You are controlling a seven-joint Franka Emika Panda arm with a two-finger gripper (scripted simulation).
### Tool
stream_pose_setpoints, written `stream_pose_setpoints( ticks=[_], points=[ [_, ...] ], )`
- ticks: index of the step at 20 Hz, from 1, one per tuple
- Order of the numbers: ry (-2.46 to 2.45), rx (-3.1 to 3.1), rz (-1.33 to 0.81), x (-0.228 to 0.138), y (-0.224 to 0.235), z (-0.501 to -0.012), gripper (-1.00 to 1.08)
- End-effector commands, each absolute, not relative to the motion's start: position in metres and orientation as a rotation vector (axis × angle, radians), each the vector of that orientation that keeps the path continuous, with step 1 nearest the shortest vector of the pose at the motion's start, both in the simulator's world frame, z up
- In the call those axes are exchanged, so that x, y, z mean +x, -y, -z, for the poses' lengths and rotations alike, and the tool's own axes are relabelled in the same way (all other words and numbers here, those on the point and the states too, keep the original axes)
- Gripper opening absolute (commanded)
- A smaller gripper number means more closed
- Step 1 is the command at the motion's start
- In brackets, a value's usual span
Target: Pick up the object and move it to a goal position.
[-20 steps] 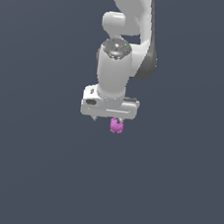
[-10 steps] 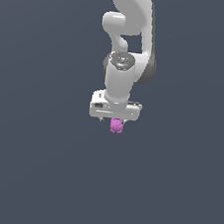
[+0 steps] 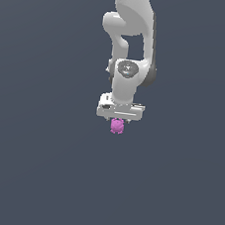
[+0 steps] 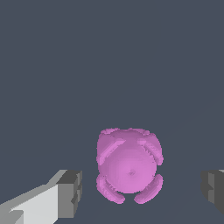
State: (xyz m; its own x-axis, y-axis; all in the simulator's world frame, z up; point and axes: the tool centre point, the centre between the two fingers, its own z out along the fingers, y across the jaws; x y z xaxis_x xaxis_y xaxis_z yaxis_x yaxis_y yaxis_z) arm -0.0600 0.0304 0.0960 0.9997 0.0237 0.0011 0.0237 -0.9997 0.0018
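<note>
The object (image 3: 117,126) is a small magenta-pink lumpy blob lying on the dark grey surface. In the exterior view it shows just under the white hand of my gripper (image 3: 118,118), which hangs straight above it. In the wrist view the object (image 4: 129,168) sits between the two dark grey fingertips (image 4: 70,192), one on each side. Clear gaps separate it from both. My gripper (image 4: 142,191) is open and neither finger touches the blob.
The arm's white links (image 3: 132,32) rise straight up behind the hand. A plain dark grey surface (image 3: 38,165) surrounds the object on every side.
The hand has shifted toward the exterior view's right, turned at the wrist and now sits centred over the object. The object has stayed in place.
</note>
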Motion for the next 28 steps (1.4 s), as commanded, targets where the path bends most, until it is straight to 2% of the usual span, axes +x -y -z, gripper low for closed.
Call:
stream_pose_setpoints(
  ticks=[1, 8, 23, 24, 28],
  points=[
    [-0.033, 3.141, -0.001, -0.065, -0.033, -0.091, 1.00],
    [-0.033, 3.141, 0.001, -0.066, -0.033, -0.087, 1.00],
    [-0.031, 3.141, 0.000, -0.067, -0.034, -0.039, 1.00],
    [-0.031, 3.141, 0.000, -0.067, -0.034, -0.039, -1.00],
    [-0.031, 3.141, 0.000, -0.067, -0.034, -0.039, -1.00]
  ],
)
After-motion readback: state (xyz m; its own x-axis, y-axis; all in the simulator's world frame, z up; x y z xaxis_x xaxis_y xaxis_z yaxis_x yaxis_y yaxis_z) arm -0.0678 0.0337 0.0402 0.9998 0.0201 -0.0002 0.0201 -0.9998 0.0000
